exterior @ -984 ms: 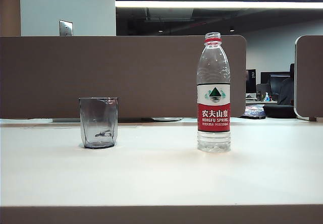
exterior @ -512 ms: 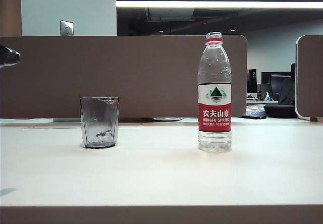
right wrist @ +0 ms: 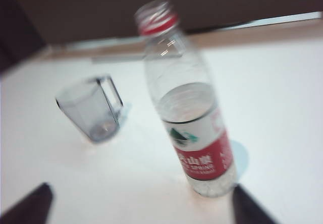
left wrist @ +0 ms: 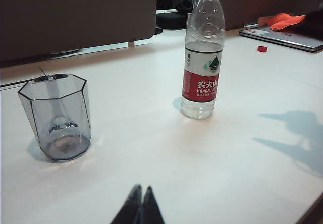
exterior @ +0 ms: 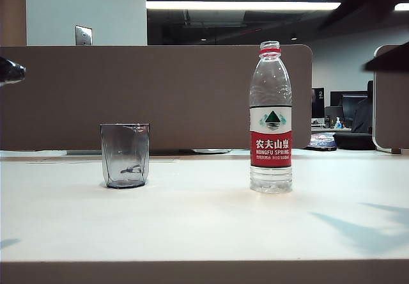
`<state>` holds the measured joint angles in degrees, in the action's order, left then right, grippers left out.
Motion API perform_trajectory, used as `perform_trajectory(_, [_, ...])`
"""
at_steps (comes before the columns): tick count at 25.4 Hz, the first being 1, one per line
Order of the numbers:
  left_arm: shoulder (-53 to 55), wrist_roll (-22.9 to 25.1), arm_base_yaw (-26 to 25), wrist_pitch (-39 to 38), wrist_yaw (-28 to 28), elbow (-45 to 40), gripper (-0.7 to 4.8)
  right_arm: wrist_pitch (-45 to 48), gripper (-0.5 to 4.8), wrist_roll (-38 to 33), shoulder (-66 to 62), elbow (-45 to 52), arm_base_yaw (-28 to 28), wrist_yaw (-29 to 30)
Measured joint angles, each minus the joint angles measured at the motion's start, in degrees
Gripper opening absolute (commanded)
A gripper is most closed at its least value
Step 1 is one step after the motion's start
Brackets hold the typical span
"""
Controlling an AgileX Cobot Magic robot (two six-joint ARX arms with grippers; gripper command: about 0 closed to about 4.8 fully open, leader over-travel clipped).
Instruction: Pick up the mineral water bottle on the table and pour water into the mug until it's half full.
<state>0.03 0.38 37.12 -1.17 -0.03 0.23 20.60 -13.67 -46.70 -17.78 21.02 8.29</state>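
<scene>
- Surface (exterior: 204,226): wide, flat and white, with a brownish front edge nearest the exterior camera. A brown partition panel (exterior: 153,92) runs behind it, with a dim office beyond.
- Shadows: dark arm shadows fall on the near right part of the surface.
- Left gripper (left wrist: 139,206): two dark fingertips pressed together, jaws closed on nothing. It hangs over the near part of the surface, apart from both items. In the exterior view only a dark tip shows at the far left edge.
- Right gripper (right wrist: 141,204): two dark fingertips stand wide apart, jaws open and empty, with the base of the bottle between them in the blurred wrist view. Contact cannot be confirmed. In the exterior view a dark blurred mass at upper right is the arm.
- Mug (exterior: 124,155): smoky-grey, faceted, with a handle. It stands upright on the left side, well apart from the bottle.
- Mineral water bottle (exterior: 270,118): upright on the right of centre, uncapped, red neck ring, white-and-red label. Water (right wrist: 186,100) level sits just above the label.
- Far right: a small red cap (left wrist: 262,49) lies on the surface beside a flat laptop (left wrist: 282,36).
</scene>
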Motion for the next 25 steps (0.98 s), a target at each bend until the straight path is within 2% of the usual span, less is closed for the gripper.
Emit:
perform_trajectory(2, [0.0, 0.0, 0.0, 0.0, 0.0, 0.0, -0.05, 4.4, 4.79, 5.5, -8.0, -1.5, 5.0, -4.3])
perform_trajectory(4, [0.0, 0.0, 0.0, 0.0, 0.0, 0.0, -0.05, 12.2, 4.79, 13.2, -21.2, -3.1, 11.5, -15.2])
perform_trajectory(6, [0.0, 0.0, 0.0, 0.0, 0.0, 0.0, -0.05, 18.9, 4.79, 14.4, -27.6, -3.7, 13.0, -21.6])
perform_trajectory(9, [0.0, 0.0, 0.0, 0.0, 0.0, 0.0, -0.05, 29.8, 4.79, 14.8, -35.7, -4.7, 13.4, -27.9])
perform_trajectory(10, [0.0, 0.0, 0.0, 0.0, 0.0, 0.0, -0.05, 36.5, 4.79, 14.8, -40.0, -5.0, 13.3, -30.0])
perform_trajectory(13, [0.0, 0.0, 0.0, 0.0, 0.0, 0.0, -0.05, 43.1, 4.79, 14.8, -46.5, -7.4, 13.0, -30.4])
perform_trajectory(18, [0.0, 0.0, 0.0, 0.0, 0.0, 0.0, -0.05, 45.8, 4.79, 14.8, -55.2, -12.2, 13.1, -30.4])
perform_trajectory(23, [0.0, 0.0, 0.0, 0.0, 0.0, 0.0, -0.05, 47.8, 4.79, 13.9, -58.6, -14.1, 13.1, -35.1])
perform_trajectory(25, [0.0, 0.0, 0.0, 0.0, 0.0, 0.0, -0.05, 49.5, 4.79, 12.8, -59.3, -14.1, 12.5, -35.1])
